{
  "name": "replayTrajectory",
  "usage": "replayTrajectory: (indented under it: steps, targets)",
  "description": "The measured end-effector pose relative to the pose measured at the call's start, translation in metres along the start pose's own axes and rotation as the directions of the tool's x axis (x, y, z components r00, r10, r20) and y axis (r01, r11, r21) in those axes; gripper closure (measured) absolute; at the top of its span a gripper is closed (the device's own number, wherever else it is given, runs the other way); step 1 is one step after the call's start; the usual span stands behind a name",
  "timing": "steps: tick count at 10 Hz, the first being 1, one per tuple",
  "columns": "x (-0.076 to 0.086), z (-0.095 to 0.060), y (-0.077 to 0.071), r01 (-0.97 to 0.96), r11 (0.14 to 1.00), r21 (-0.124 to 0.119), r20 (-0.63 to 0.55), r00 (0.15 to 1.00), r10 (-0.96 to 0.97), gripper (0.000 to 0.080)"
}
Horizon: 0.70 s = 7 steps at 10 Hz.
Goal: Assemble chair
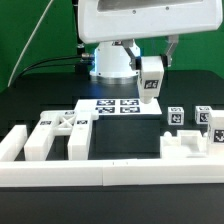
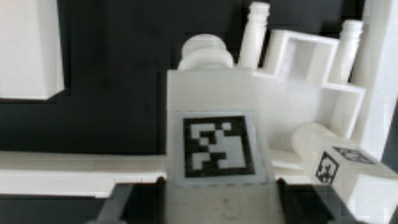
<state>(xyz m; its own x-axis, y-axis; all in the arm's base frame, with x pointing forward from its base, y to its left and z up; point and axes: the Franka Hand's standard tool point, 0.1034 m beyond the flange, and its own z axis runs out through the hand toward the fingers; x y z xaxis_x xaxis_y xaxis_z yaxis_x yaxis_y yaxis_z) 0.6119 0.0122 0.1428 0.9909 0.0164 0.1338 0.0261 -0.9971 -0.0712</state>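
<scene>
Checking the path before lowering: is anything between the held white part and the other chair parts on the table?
Nothing visible. The tagged part hangs gripped in open air above the table; the small blocks lie lower, toward the exterior view's right.

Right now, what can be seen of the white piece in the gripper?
The white chair piece is a blocky, plastic-looking slab with one black-and-white square tag and apparently a rounded stub at its far end. The gripper clamps its other end, holding it upright above the table near other white parts; nothing else seems to touch it.
</scene>
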Motion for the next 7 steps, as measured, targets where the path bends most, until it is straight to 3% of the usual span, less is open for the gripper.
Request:
replayTrajectory:
  steps: [3,5,6,7]
  targets:
    - [0.037,-0.015,-0.003,-0.061,0.998,0.018,-0.216,0.974,0.063,0.0512]
    - [0.037,-0.015,-0.011,-0.082,0.997,0.005,-0.303,0.950,0.080,0.0512]
    - [0.041,-0.018,-0.004,-0.075,0.997,-0.030,-0.393,0.918,0.057,0.0512]
    - [0.038,-0.015,-0.001,-0.078,0.996,-0.047,-0.433,0.900,0.050,0.0512]
